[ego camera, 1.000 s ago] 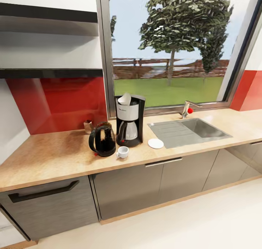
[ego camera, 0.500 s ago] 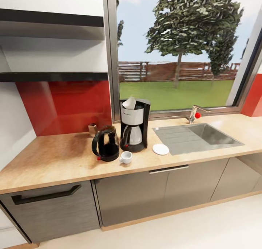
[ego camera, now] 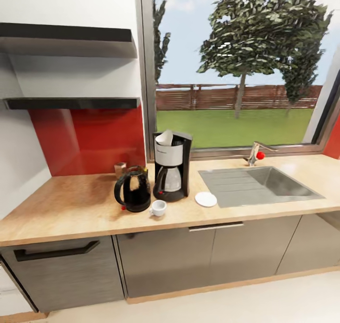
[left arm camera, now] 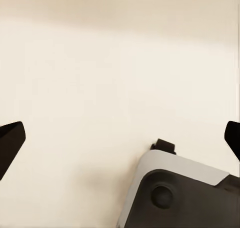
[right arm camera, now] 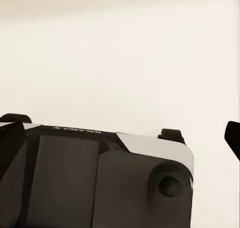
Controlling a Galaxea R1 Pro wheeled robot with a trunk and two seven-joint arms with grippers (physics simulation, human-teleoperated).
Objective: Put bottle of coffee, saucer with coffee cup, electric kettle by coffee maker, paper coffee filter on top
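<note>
Both pairs of jaws are seen spread wide and holding nothing: in the left wrist view the dark fingertips of the left gripper sit at opposite edges over pale floor and a corner of the robot's base, and the right gripper is framed the same way above that base.

On the kitchen countertop, the coffee maker is shown by the window with the paper coffee filter resting in its top. The electric kettle stands just beside it. The coffee cup is set on bare wood in front of the two, well apart from the saucer, which lies near the sink. A small tan container is seen behind the kettle. No bottle of coffee can be made out on the kitchen shelf, though its top surface is poorly seen from this low angle.

The cup-on-saucer step is judged undone. With the pieces so tightly grouped, a reach for the cup could nudge the kettle or the coffee maker and shake the filter loose. The tan container could also be mistaken for the bottle.
</note>
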